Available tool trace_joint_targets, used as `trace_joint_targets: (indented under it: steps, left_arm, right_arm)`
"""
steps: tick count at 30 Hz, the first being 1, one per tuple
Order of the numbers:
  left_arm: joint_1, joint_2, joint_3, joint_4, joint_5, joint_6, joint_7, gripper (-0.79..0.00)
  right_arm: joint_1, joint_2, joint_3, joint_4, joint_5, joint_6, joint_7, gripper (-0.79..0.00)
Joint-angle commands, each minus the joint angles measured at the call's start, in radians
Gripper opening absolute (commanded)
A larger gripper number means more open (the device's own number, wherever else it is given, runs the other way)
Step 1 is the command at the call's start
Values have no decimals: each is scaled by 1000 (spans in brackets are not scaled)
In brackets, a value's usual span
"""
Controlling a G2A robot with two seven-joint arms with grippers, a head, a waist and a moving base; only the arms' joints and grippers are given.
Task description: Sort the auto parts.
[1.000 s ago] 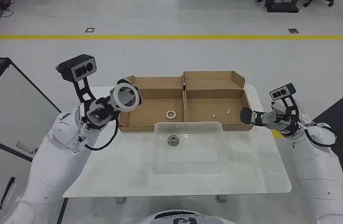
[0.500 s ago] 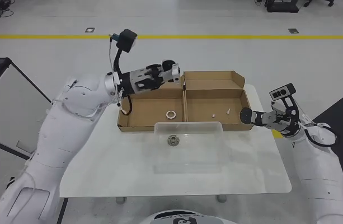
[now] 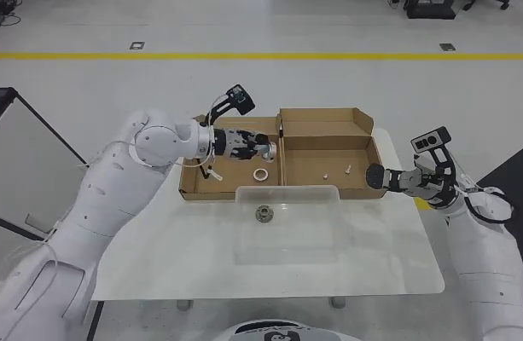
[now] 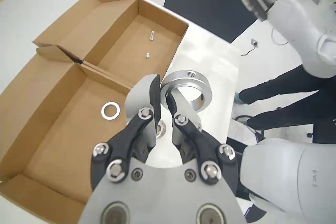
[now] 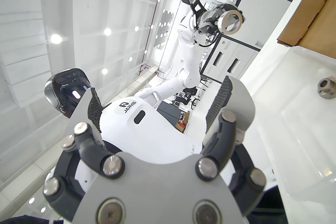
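Clamped shut with the left gripper (image 4: 162, 96) on the collar ring (image 4: 185, 89), above the left box (image 4: 47, 93).
One finger inside the bore, one outside on the wall. Ring tilted, bore open toward the wrist camera, threaded side hole on the wall away from the fingers. Washer (image 4: 110, 110) flat on the box floor. Right gripper (image 5: 160, 99) spread wide, empty.
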Motion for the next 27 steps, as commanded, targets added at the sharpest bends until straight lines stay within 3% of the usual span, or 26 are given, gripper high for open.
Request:
trace_joint_targets:
  steps: [1,7,15,27]
  left_arm:
    - [-16,-9,27,27,21,-2,10,-785]
    - [-105,-49,132,128,131,21,-7,-785]
    - [-210,-113,258,329,237,41,-45,-785]
    - [-264,-212,389,608,318,53,-12,-785]
  right_arm:
    - [0,0,0,0,0,0,0,0]
    - [0,0,0,0,0,0,0,0]
    - [0,0,0,0,0,0,0,0]
    - [0,0,0,0,0,0,0,0]
